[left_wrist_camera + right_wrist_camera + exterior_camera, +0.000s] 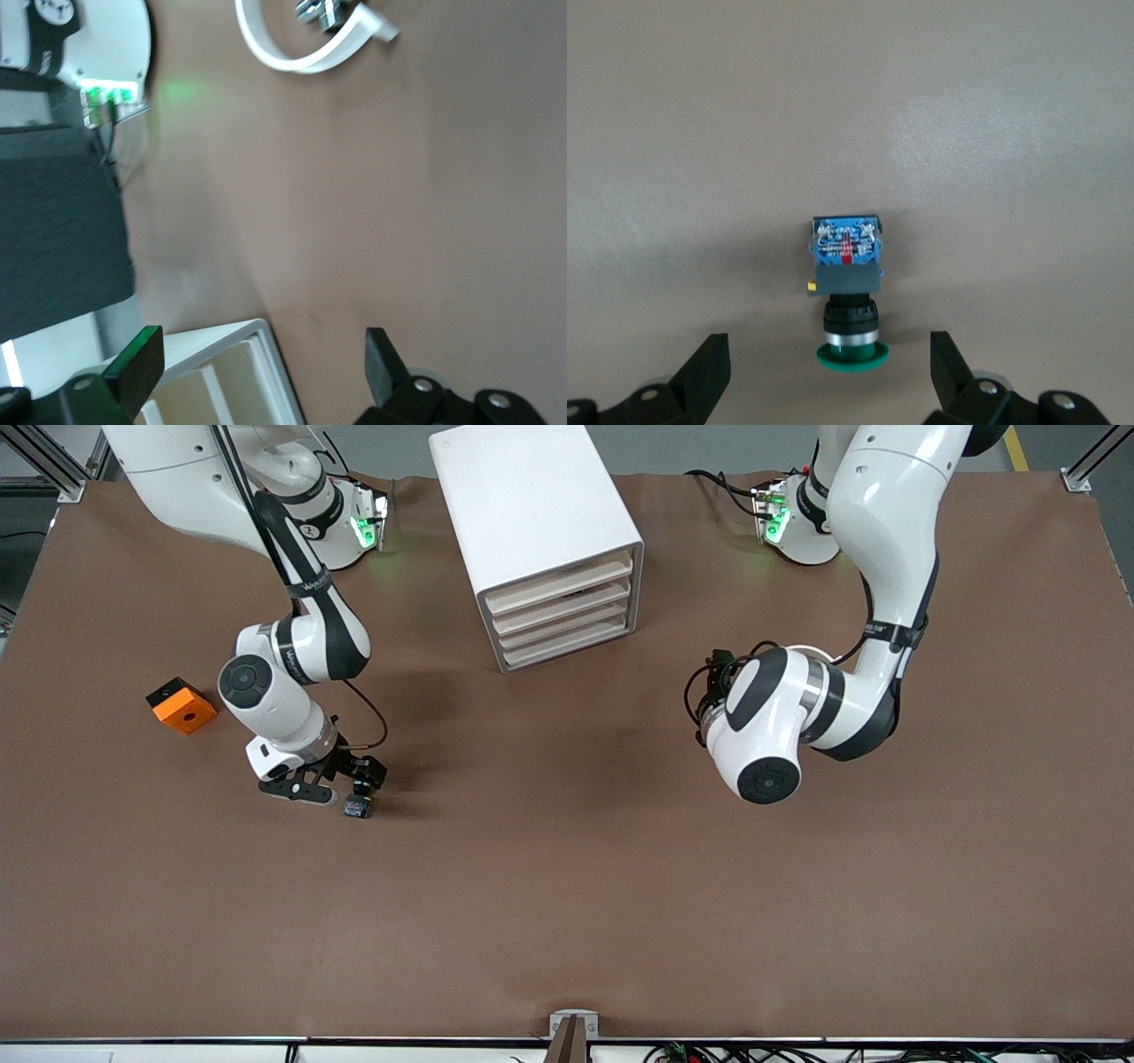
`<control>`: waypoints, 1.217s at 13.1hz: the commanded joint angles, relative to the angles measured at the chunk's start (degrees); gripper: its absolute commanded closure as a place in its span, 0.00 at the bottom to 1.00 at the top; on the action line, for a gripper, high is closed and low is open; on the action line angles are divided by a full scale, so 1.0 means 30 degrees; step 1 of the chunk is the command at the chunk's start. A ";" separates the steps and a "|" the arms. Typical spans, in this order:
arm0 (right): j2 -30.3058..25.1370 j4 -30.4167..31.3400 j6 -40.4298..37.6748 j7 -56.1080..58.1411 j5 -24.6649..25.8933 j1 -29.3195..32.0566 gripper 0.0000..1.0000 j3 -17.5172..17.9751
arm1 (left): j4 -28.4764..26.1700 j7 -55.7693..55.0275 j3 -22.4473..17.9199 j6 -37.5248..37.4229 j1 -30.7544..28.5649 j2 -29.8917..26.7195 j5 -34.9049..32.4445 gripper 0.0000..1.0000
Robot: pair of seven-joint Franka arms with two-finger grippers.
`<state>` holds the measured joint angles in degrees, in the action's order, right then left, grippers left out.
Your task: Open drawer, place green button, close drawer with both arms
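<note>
The button (pixel 848 288) lies on its side on the brown table (pixel 567 886), at about seven o'clock from the cabinet (pixel 540 540) (all four drawers shut): green cap, black collar, grey-blue body with a red-marked end. The right gripper (pixel 350 784) hovers over it, fingers spread. The left gripper (pixel 257 372) waits, spread, near the cabinet.

The button (pixel 847 288) — green cap, blue-black body — lies on its side on the brown table toward the right arm's end, while the drawer (pixel 560 583), cream-fronted, sits shut in the white cabinet (pixel 532 505).
</note>
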<state>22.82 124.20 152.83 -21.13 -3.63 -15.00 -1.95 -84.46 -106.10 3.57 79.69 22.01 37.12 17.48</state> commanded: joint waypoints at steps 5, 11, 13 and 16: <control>0.2673 -0.2843 -0.0114 -0.0397 0.0097 -0.0215 0.00 -0.0316 | 0.0322 -0.0052 0.0217 -0.1015 0.0016 0.1013 0.2492 0.00; 0.3262 -0.3257 -0.0143 -0.0368 0.0681 -0.0303 0.00 -0.0901 | 0.0410 0.0592 0.1240 -0.1220 -0.0159 0.2388 0.4337 0.00; 0.3291 -0.3257 -0.0231 -0.0368 0.0800 -0.0332 0.07 -0.1107 | 0.0409 0.0622 0.1884 -0.1220 -0.0596 0.2799 0.4514 0.00; 0.3320 -0.3257 -0.0261 -0.0571 0.0801 -0.0332 0.50 -0.1108 | 0.0438 0.0564 0.2239 -0.0958 -0.0833 0.3123 0.5155 0.00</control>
<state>32.05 115.57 152.65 -21.17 -2.09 -15.03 -4.47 -84.38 -104.65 9.20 77.35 20.77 45.51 31.08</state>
